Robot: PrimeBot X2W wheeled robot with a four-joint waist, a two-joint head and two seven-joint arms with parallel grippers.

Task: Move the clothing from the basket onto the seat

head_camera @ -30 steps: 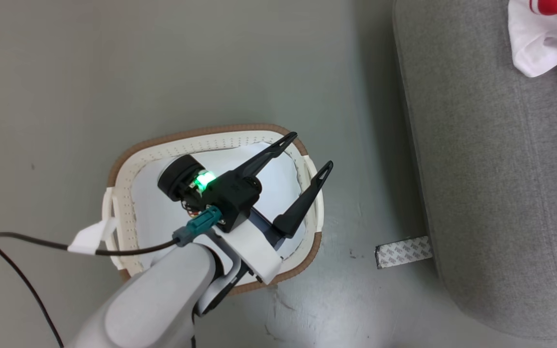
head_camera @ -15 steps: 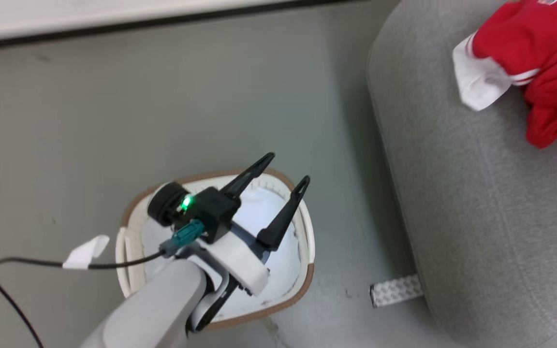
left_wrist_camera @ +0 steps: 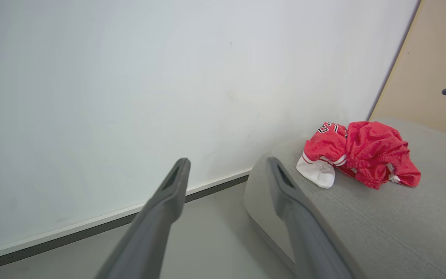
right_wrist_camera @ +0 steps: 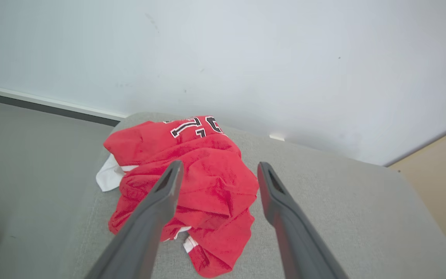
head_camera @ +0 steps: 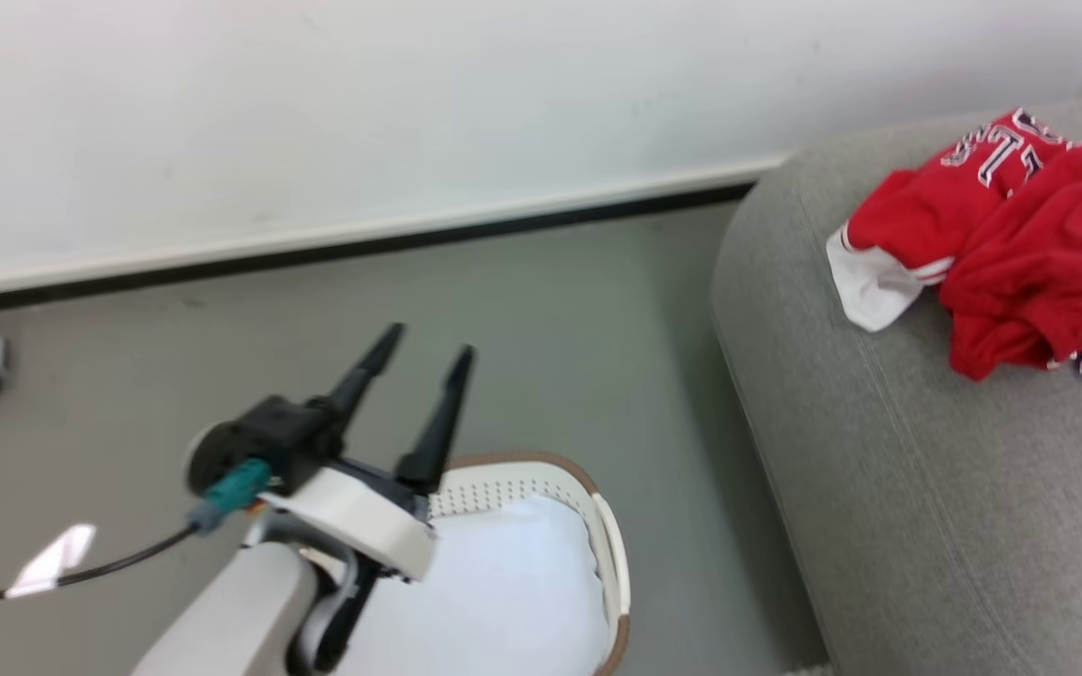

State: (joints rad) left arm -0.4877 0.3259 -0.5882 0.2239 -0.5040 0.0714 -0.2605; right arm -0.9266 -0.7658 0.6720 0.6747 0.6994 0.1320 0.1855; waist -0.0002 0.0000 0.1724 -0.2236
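Right, the clothing (head_camera: 1001, 235) is lying on the seat (head_camera: 926, 488), a crumpled red heap with a white flap sticking out on its left side and black-and-white lettering showing at the back, towards the wall (head_camera: 409, 113). Down on the grey floor (head_camera: 550, 329), just beside the seat, stands the basket (head_camera: 612, 554), and inside it lies a pale flat pad (head_camera: 503, 591). The left gripper (head_camera: 428, 345) hangs over the basket's far edge, jaws spread wide with nothing between them, fingers aimed at the wall. From the left wrist view it reads the same way: fingers parted, the red heap well off to the right on top of the seat. Over on the right wrist view, the right gripper (right_wrist_camera: 220, 164) hovers above the heap, its jaws wide apart too and holding nothing. The red cloth lies loose on the grey fabric below, and the basket's perforated edge peeks in at the lower left corner.
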